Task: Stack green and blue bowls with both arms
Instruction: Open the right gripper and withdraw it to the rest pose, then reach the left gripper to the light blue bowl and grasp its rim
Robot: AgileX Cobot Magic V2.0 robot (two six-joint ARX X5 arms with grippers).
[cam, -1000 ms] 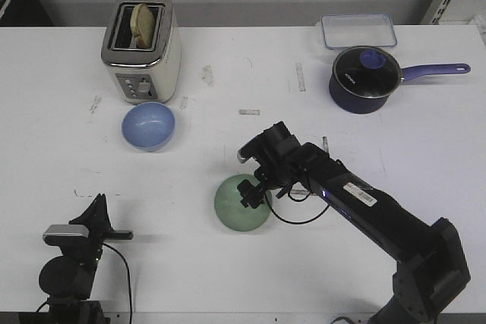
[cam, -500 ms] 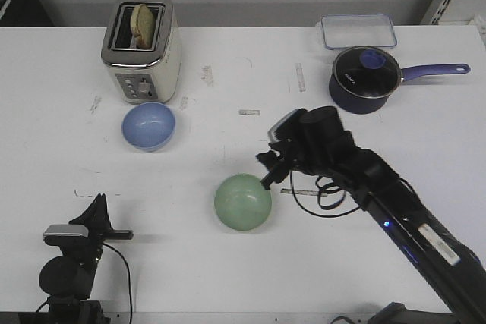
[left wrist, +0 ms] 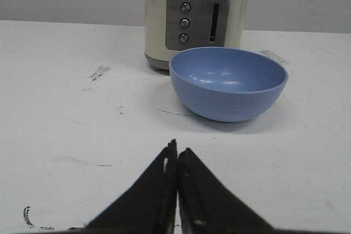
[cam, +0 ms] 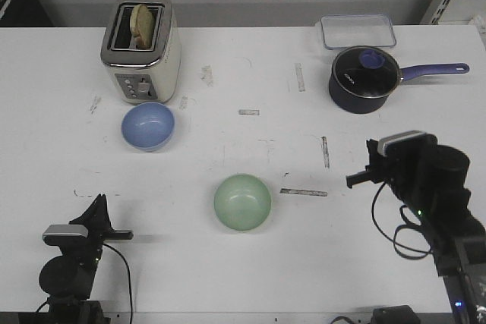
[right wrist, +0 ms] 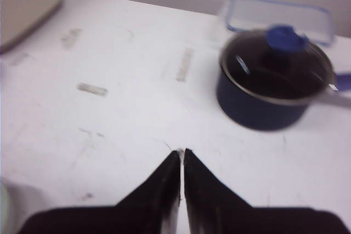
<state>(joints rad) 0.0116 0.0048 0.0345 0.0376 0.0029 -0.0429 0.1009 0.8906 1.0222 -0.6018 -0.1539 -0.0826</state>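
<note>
Now standing alone, the green bowl (cam: 242,202) sits upright on the white table (cam: 228,66), mouth up, near the middle of the front half. A second ago the right arm's fingers were over its rim; half a second ago they were just off its far right edge. The right gripper (cam: 357,180) has since pulled well away to the right, with bare table between it and the bowl. Its fingers (right wrist: 164,182) are pressed together, holding nothing, and its wrist view faces the dark saucepan (right wrist: 273,80) and a clear lidded container (right wrist: 277,15) beyond it.

The blue bowl (cam: 148,126) has not moved: upright, mouth up, just in front of the cream toaster (cam: 141,47), well apart from the green one, to its left and farther back. Both bowls are round, so neither shows a long axis.

The left gripper (left wrist: 176,160) is parked at the front left, unchanged, its fingers (left wrist: 159,190) closed against each other and empty. In its wrist view the blue bowl (left wrist: 228,83) lies ahead of the tips, apart from them, the toaster (left wrist: 193,17) close behind.
</note>
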